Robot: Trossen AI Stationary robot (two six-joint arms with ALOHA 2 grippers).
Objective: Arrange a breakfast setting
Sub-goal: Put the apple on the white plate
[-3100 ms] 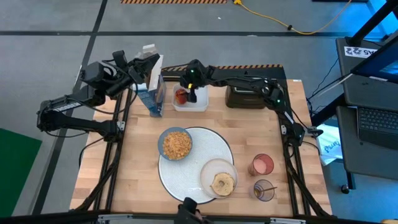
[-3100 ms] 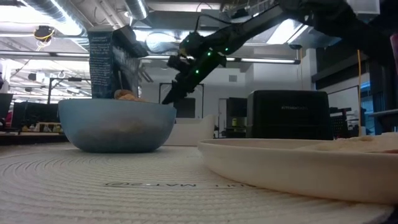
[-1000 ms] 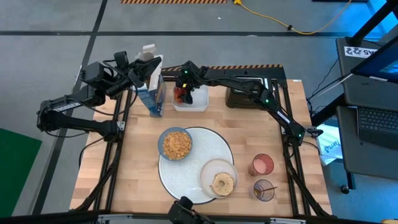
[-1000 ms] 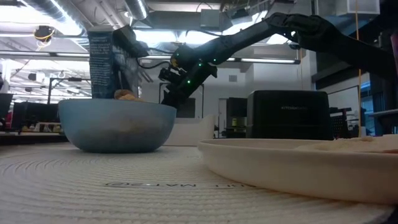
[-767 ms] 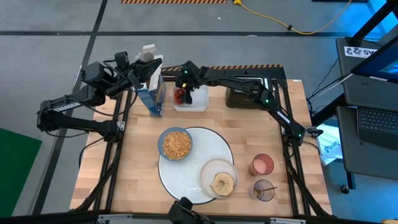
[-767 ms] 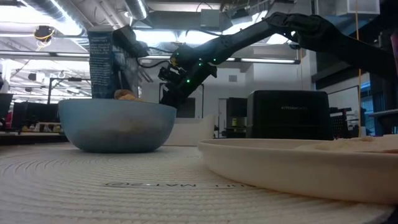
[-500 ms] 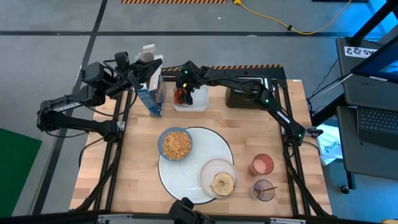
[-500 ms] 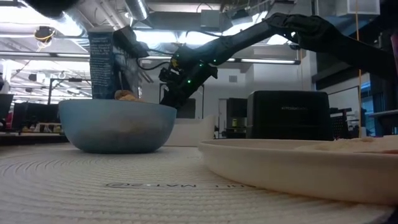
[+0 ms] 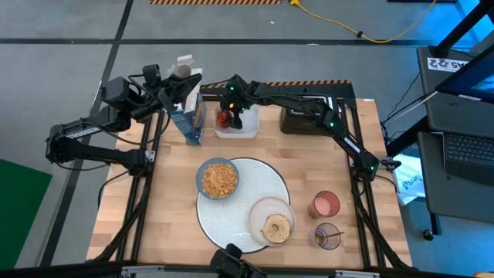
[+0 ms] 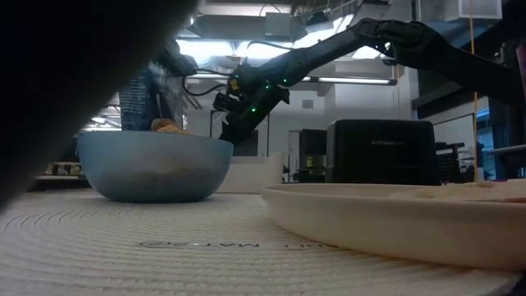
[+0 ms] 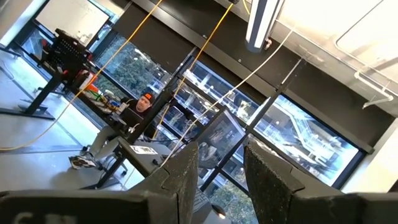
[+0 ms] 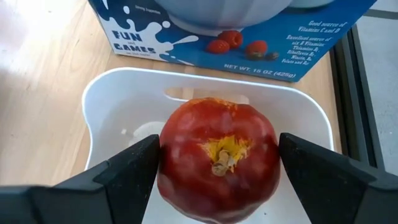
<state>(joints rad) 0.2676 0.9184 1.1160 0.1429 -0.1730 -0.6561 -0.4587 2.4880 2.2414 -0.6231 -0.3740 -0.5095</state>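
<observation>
We see the right gripper (image 12: pixel 217 163) lowered into the white square tub (image 12: pixel 112 118), its jaws spread wide with one finger on each side of the red apple (image 12: pixel 217 158). Each pad sits at the fruit's flank, but we cannot tell whether they press it or merely bracket it. Just beyond the fingers stands the cereal box (image 12: pixel 249 31).

From above, we find the same gripper (image 9: pixel 228 116) over the tub (image 9: pixel 247 127) with the apple (image 9: pixel 223 119) a red spot beneath it, detail only the wrist view resolves.

The left gripper (image 9: pixel 179 83) hangs up at the box's (image 9: pixel 187 116) top; its fingers (image 11: pixel 186 180) stand somewhat apart against ceiling and windows, and they hold nothing.

The low view adds the blue bowl (image 10: pixel 152 164) and cream plate (image 10: pixel 394 218) on the mat (image 10: pixel 123 247).
</observation>
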